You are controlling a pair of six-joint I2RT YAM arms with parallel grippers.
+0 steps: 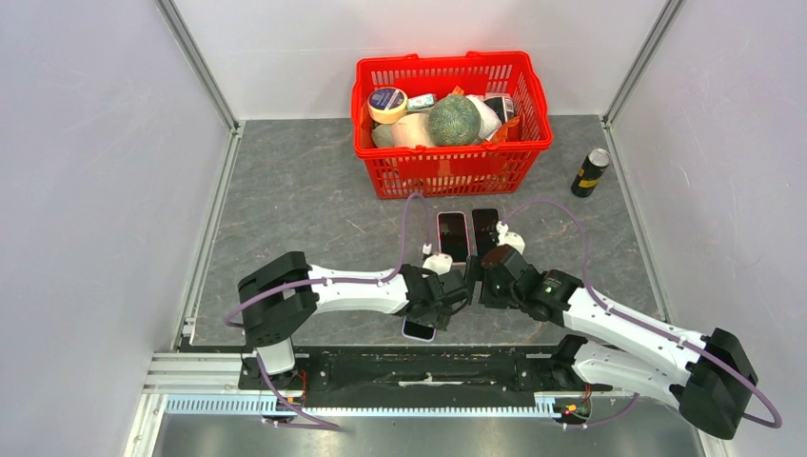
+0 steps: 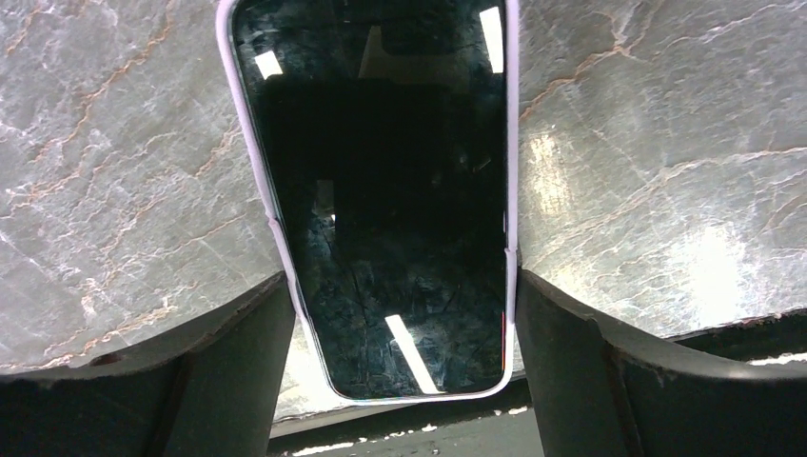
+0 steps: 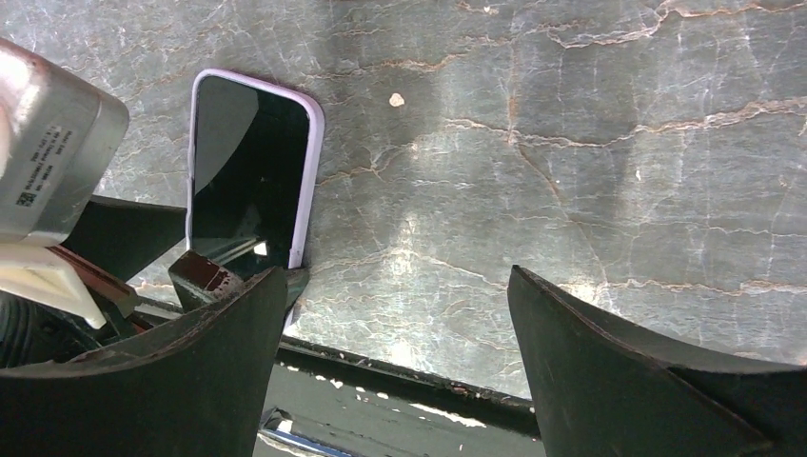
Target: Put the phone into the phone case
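Left tool [image 2: 400, 286] is closing across the long sides of the phone [image 2: 381, 190], one finger at each edge of the lilac case [image 3: 306, 181] that rims the dark screen. The task's thing therefore sits close to the near edge of the desk [image 3: 619, 143], and I'd judge the job to be at its last step, the seating. The next move seems to call for a press on the corners, or a plain release if the phone sits flush; from here I can't tell which. Right tool [image 3: 397, 281] hangs just beside it, fingers wide apart and holding nothing. Farther back lie a pale-rimmed handset [image 1: 453, 235] and a dark handset [image 1: 485, 231], behind them a red basket [image 1: 447, 179] of groceries, and off to the right a can [image 1: 590, 171], all well apart from the work.
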